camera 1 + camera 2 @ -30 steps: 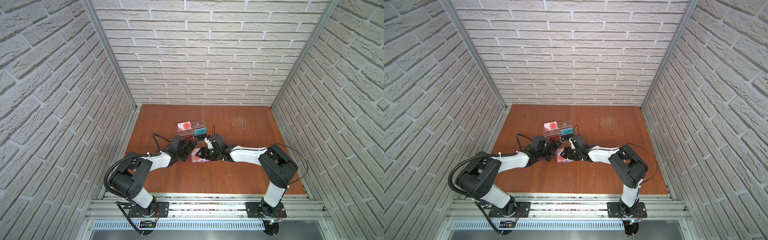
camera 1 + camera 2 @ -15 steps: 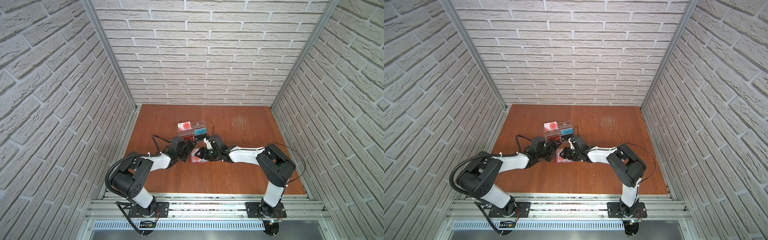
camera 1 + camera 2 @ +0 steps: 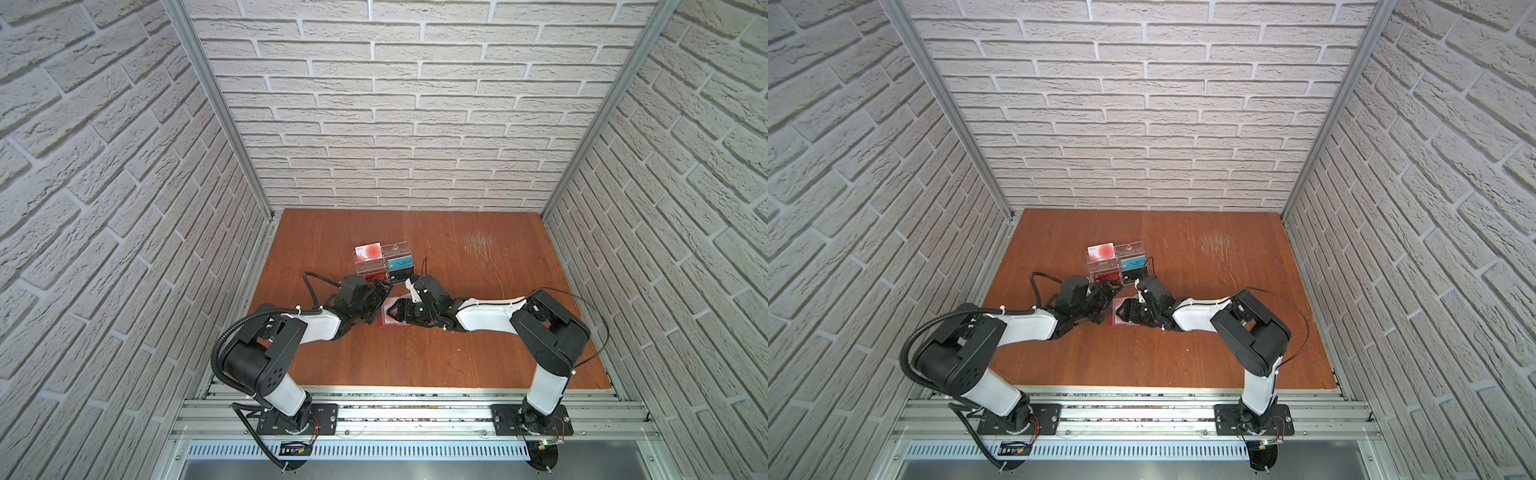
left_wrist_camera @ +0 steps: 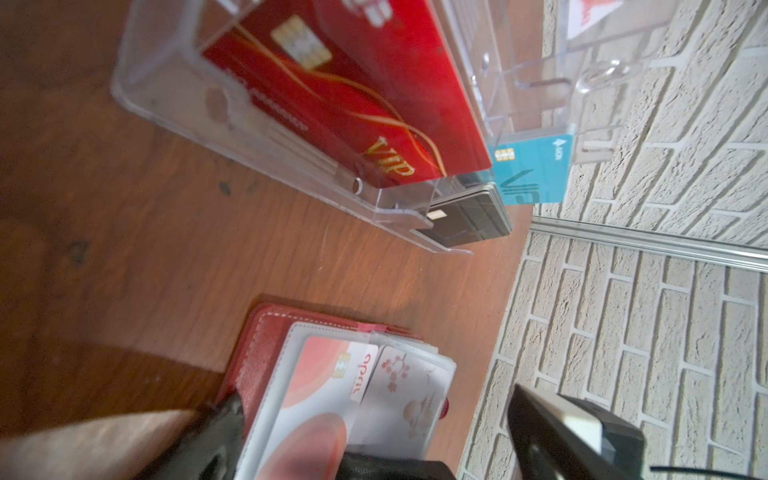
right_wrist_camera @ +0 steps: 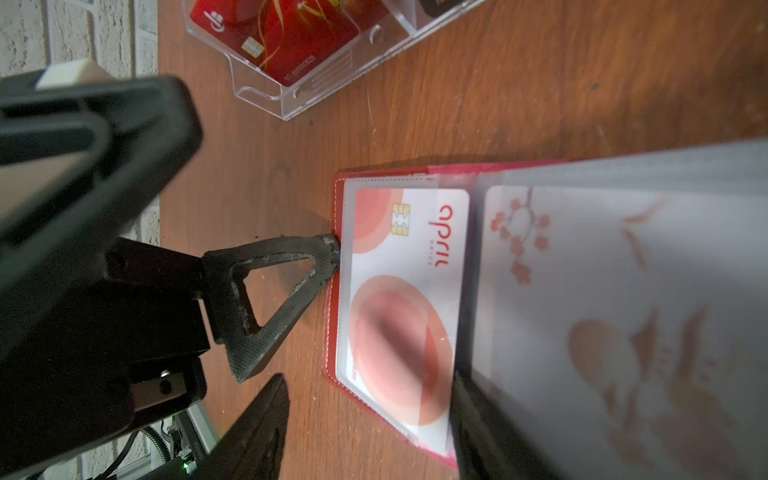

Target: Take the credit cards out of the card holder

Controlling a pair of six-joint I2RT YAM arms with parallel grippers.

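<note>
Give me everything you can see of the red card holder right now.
The card holder is a small red leather-look booklet with white stitching, lying open on the wooden table. Its clear sleeves hold cards: a white card with red circles on the flat page, a blossom-print card in a raised sleeve. A finger of the left gripper touches its cover edge.

A robotics lab test cell, not a lived-in room: white brick-patterned wall panels [image 3: 374,124] close in three sides, joined by bare silver aluminium corner posts [image 3: 218,108]; a reddish-brown wooden desk [image 3: 457,357] forms the base; a black-and-white left robot arm [image 3: 316,328] and a matching right robot arm [image 3: 490,320] are bolted to a slotted aluminium rail [image 3: 415,413] along the front edge, with cables exposed.
</note>
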